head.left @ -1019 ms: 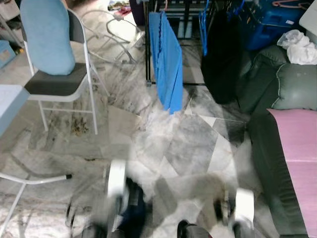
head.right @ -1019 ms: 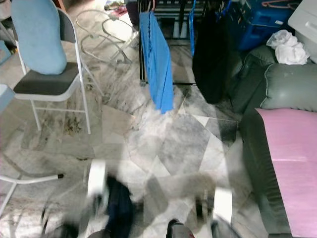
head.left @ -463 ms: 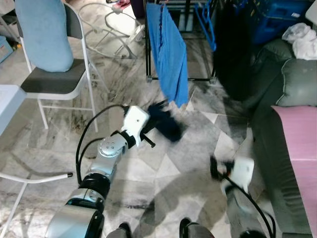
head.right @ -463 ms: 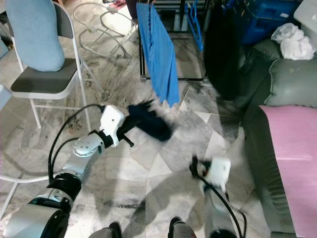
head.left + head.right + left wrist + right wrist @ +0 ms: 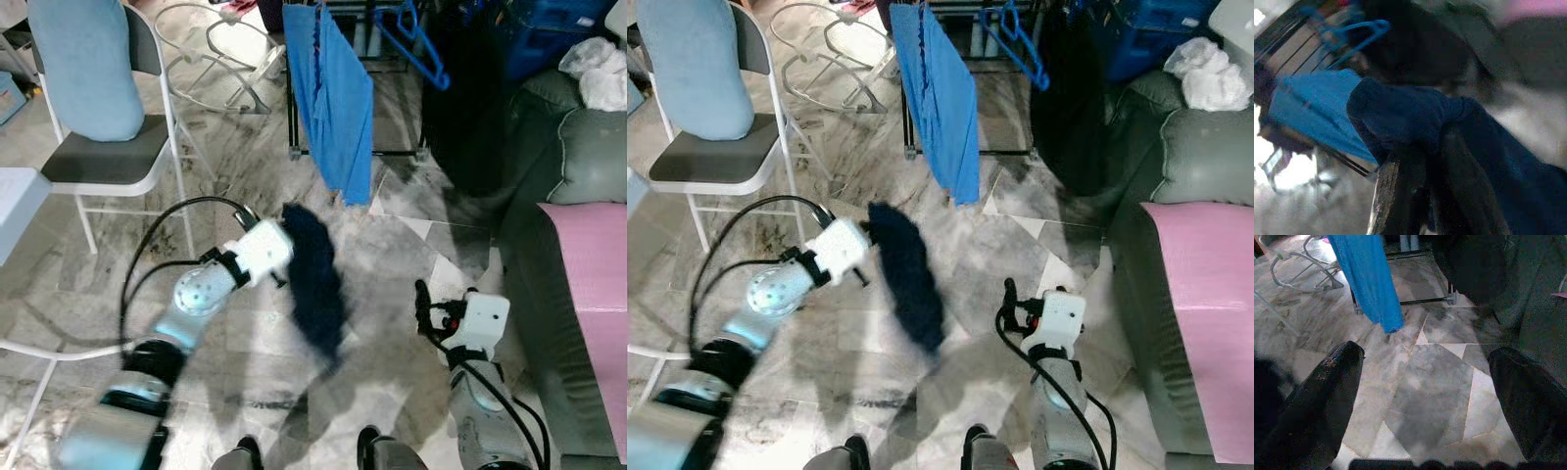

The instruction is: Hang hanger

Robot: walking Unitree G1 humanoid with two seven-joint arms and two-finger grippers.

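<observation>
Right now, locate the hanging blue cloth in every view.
Left eye: blue cloth top centre, hanging.
Right eye: blue cloth top centre.
Left wrist: blue cloth behind the held navy garment.
Right wrist: blue cloth beyond the fingers.
Landmark: black garment hanging beside it.

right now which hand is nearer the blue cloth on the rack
Left. The left hand, holding a dark garment, is just below the blue cloth; the right hand hangs lower, further right.
</observation>
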